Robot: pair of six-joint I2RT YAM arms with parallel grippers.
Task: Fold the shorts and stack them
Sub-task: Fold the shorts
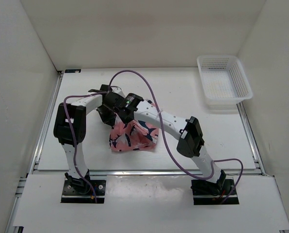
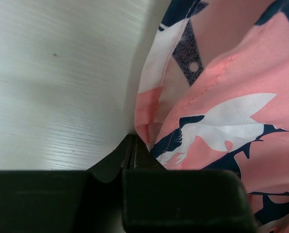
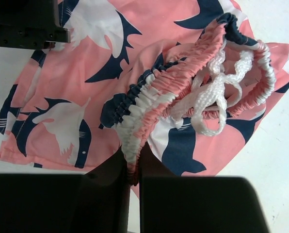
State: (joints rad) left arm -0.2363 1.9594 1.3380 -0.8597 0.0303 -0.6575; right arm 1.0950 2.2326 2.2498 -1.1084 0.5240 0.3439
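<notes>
We see the shorts [image 3: 101, 58] as thin, smooth, matt cloth, their waistband [image 3: 183, 80] gathered elastic fabric and the drawstring [image 3: 217, 92] a coarse white braided cord. The tabletop [image 2: 52, 97] looks white with a fine wood-like grain and a soft sheen. The basket [image 1: 226, 101] is white plastic mesh, and the left claw [image 2: 134, 145] and right claw [image 3: 135, 167] look like matt black plastic.

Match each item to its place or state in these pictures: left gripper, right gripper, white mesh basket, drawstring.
1 left gripper
2 right gripper
3 white mesh basket
4 drawstring

A at the far right of the table
B shut on the gathered waistband of the shorts
C shut on a stitched edge of the shorts
D white cord looped beside the waistband

Pairs: 1-C, 2-B, 3-A, 4-D
</notes>
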